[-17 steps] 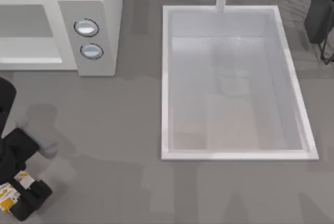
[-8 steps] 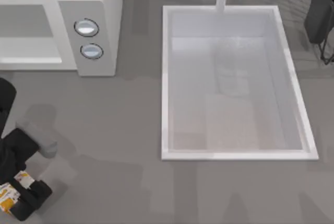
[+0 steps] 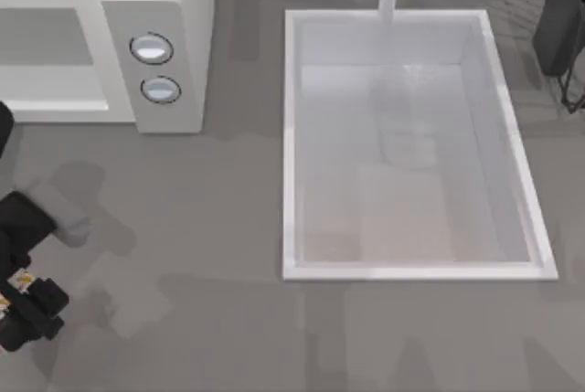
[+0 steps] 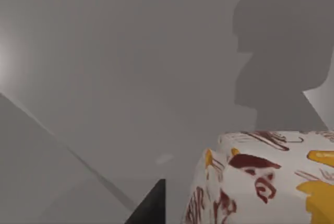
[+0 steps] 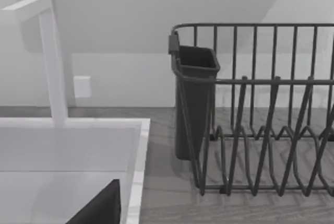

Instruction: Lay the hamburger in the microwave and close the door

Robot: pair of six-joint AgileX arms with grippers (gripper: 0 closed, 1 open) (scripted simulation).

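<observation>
At table's left edge: left tool (image 3: 20, 305) grips hamburger (image 4: 271, 182) | wrapper print visible at wrist

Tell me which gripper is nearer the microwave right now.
Left. The left gripper, holding the hamburger, is at the table's near left corner, in front of the microwave. The right arm is parked at the far right, beyond the sink.
</observation>
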